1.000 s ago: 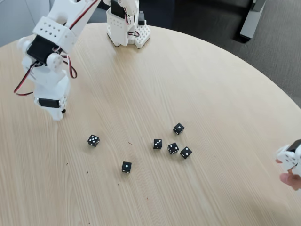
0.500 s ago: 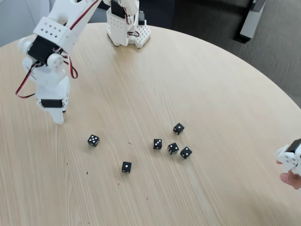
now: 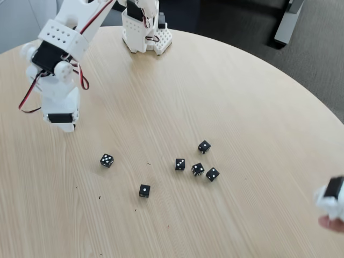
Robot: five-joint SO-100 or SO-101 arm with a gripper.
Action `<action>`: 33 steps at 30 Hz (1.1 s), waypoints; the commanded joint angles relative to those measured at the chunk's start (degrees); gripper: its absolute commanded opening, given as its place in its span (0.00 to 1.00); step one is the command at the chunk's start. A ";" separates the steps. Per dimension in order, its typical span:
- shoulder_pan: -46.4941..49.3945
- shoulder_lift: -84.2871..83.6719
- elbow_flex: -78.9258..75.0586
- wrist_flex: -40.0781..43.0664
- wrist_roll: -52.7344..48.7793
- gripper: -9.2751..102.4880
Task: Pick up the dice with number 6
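Hovering at the left of the fixed view, the gripper (image 3: 65, 127) sits well apart from every die. Compared with half a second ago its lower end reads shorter and a touch higher, as if the wrist is tipping or lifting; sideways travel is almost nil. Fingers point down and away from the camera, so I cannot tell whether they are spread or closed. Nothing is between them that I can see.

Six black dice lie on the round wooden table (image 3: 252, 107), none shifted over the last second. The six-pip die (image 3: 198, 169) sits alone at the left, nearest the gripper, its top face crowded with white dots. It lies apart from the cluster right of centre, with no die just beside it. Pip counts this small are a judgement.

The three-pip die (image 3: 107, 160) and one-pip die (image 3: 144, 190) lie farther from the gripper.

At the lower right edge a hand (image 3: 332, 223) holding a white device (image 3: 332, 194) has dropped lower and blurs.

Judgement: task barely begun; a short reach still lies ahead, and no tight neighbours risk getting nudged.
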 commanded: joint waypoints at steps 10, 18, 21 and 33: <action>-6.94 32.43 0.00 0.62 -8.44 0.08; -7.03 62.67 0.09 0.70 -18.63 0.08; -7.12 73.12 0.26 0.70 -20.04 0.08; -19.25 95.71 32.17 0.53 -27.86 0.08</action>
